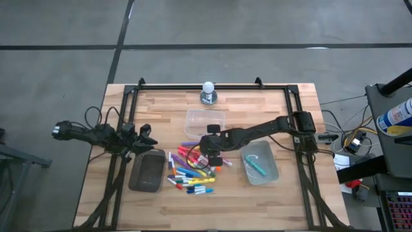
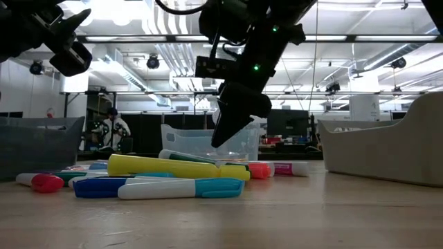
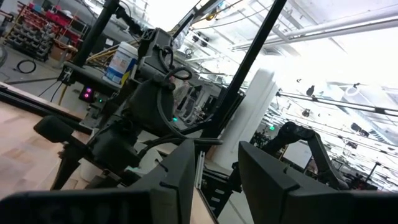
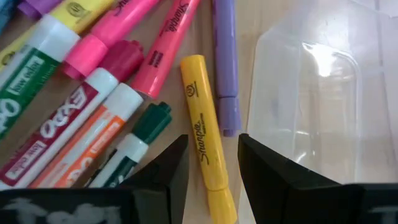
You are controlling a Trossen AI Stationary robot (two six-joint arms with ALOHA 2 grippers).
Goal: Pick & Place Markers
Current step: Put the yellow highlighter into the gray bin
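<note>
Nearest the low camera lies a white-bodied marker with blue caps [image 2: 180, 188], flat on the wood at the near edge of the markers [image 1: 190, 173]. The pile sits loose and crossed at the table's centre, so we judge nearly all of the sorting is still outstanding.

The table [image 1: 283, 193] carries three containers around that pile, each within reach of an arm:
- a dark grey tray [image 1: 147, 171] to the left
- a clear tub [image 1: 205, 121] on the far side
- a light grey tub [image 1: 260, 169] to the right, already holding one teal marker [image 1: 257, 165]

The right arm reaches in from the right edge. Its right gripper [image 4: 213, 146] hangs over the pile's far right portion, fingers spread and grasping nothing. The wrist view shows them straddling a yellow marker [image 4: 202, 134] along its length. We take this as alignment for a pinch across the barrel. That marker lies beside a purple marker [image 4: 225, 62] and close to a tub wall [image 4: 323, 93], so a crooked descent could nudge either.

The left gripper [image 1: 145, 136] waits above the table's left edge, by the far corner of the tray, raised clear of the work. Its fingers [image 3: 180, 180] are parted and empty.
</note>
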